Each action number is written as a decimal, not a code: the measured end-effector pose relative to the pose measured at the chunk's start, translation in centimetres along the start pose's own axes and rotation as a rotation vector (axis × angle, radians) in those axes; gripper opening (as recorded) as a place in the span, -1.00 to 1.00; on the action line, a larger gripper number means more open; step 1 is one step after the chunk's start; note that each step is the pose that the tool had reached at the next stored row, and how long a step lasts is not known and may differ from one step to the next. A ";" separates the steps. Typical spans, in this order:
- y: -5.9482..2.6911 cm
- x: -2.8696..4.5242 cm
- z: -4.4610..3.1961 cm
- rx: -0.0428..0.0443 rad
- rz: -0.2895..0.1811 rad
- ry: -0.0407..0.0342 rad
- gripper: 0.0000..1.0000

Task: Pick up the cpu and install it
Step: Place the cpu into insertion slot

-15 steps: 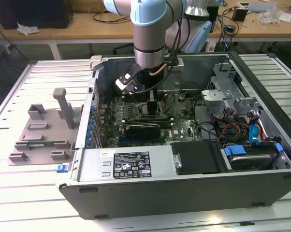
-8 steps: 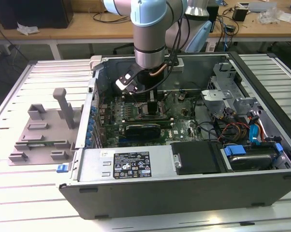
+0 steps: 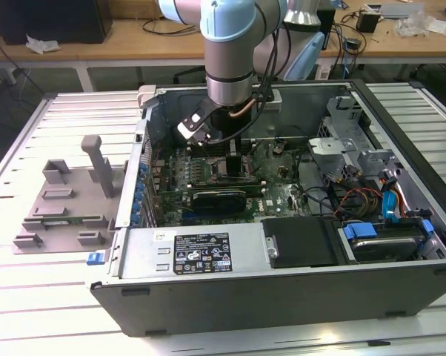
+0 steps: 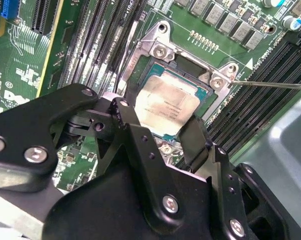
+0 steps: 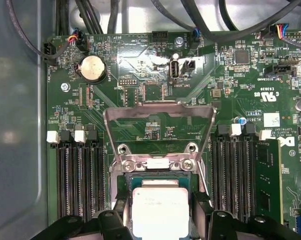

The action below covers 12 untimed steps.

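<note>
Pickup looks done: gripper (image 4: 160, 125) part open around the cpu (image 4: 163, 102), fingers on opposite edges; cpu in or just above the socket (image 4: 145, 75) inside computer case (image 3: 282, 297), seating unclear; load plate (image 5: 158, 106) open, unlatched; install unfinished.

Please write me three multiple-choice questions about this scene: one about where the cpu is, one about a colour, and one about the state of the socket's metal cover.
1. Where is the cpu? A on the floor; B in the socket on the motherboard; C in a person's hand.
2. What colour is the motherboard? A red; B blue; C green.
3. The socket's metal cover is: A shut over the cpu; B swung open; C taken off.

1 B: the cpu lies within the socket's frame.
2 C: the board is green in both wrist views.
3 B: the cover lies folded back, off the cpu.
</note>
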<state>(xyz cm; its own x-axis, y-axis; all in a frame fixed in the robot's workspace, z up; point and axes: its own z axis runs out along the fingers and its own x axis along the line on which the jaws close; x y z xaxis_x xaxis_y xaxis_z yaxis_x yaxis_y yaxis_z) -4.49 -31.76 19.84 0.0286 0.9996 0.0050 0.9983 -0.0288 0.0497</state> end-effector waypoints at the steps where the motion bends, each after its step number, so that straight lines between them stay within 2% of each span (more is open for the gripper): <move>1: 0.00 0.00 -0.01 0.0001 0.000 -0.0001 0.22; 10: 0.01 0.00 -0.24 0.0001 0.000 -0.0003 0.22; 11: 0.01 0.00 -0.24 0.0002 0.000 -0.0005 0.06; 12: 0.01 0.00 -0.24 0.0002 0.000 -0.0005 0.06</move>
<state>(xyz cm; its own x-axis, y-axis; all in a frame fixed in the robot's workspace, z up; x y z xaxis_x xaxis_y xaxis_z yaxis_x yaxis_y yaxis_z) -4.50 -31.76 20.08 0.0285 0.9996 0.0045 0.9984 -0.0287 0.0495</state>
